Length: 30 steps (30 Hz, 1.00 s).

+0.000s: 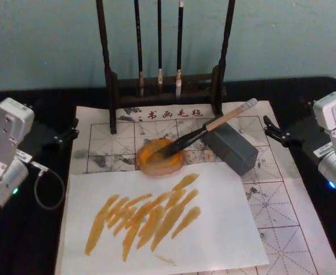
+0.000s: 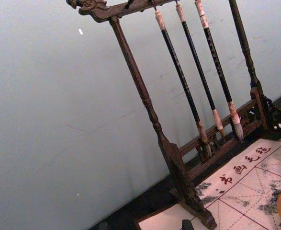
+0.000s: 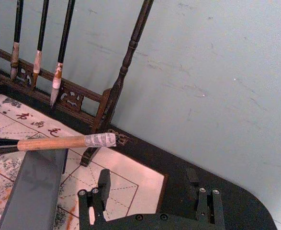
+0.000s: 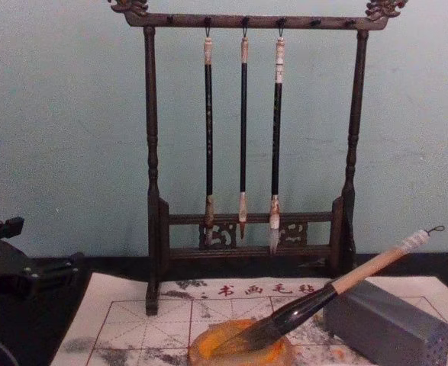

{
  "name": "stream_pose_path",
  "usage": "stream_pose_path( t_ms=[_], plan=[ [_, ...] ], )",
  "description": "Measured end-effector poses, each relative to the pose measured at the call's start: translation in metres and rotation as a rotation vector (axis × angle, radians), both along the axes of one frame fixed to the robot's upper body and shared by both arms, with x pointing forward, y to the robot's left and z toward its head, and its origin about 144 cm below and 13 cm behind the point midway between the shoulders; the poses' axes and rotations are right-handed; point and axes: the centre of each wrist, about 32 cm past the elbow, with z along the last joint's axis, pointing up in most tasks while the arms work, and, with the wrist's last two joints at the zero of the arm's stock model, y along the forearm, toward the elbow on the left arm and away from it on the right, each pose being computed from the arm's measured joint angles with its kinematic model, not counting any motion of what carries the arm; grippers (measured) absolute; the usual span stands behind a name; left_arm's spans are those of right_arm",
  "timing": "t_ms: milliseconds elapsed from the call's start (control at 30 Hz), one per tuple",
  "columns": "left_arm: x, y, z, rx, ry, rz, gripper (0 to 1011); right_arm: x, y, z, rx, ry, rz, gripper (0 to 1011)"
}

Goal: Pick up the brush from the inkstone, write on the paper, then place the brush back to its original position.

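Brush (image 1: 208,129): you have it lying aslant, dark bristles down in the inkstone (image 1: 168,170). Its black lower section and wooden handle lean across the top edge of a grey block (image 1: 233,148), and the white-wrapped end is raised toward the rear right. It is well apart from both grippers.

Inkstone: round orange dish sitting on the paper (image 1: 282,200), just behind the white sheet (image 1: 213,229), with the grey block just to its right.

Paper: red-gridded sheet lying flat on the black table (image 1: 13,252). Red characters run along its far edge and grey smudges surround the inkstone.

White sheet: lies over the near part of the paper, with a fan of orange strokes (image 1: 150,217) across its left half.

Rack (image 4: 152,152): dark wooden stand at the paper's far edge, with three thin black-handled brushes (image 4: 243,137) hanging from its top bar.

Left gripper (image 1: 73,129): your left arm sits at the table's left side, beside the paper's left edge. Its fingers (image 4: 52,268) are spread, with nothing between them.

Right gripper (image 1: 269,127): near the paper's far right corner. Its fingers (image 3: 104,181) are spread and empty.
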Motion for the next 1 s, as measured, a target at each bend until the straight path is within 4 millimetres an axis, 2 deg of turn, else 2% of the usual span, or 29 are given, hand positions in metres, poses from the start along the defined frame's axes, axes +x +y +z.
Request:
stream_pose_path(
  t_ms=[1000],
  plan=[
    [0.0,0.0,0.0,0.0,0.0,0.0,1001,0.0,0.0,0.0,0.0,0.0,0.0,1000]
  ],
)
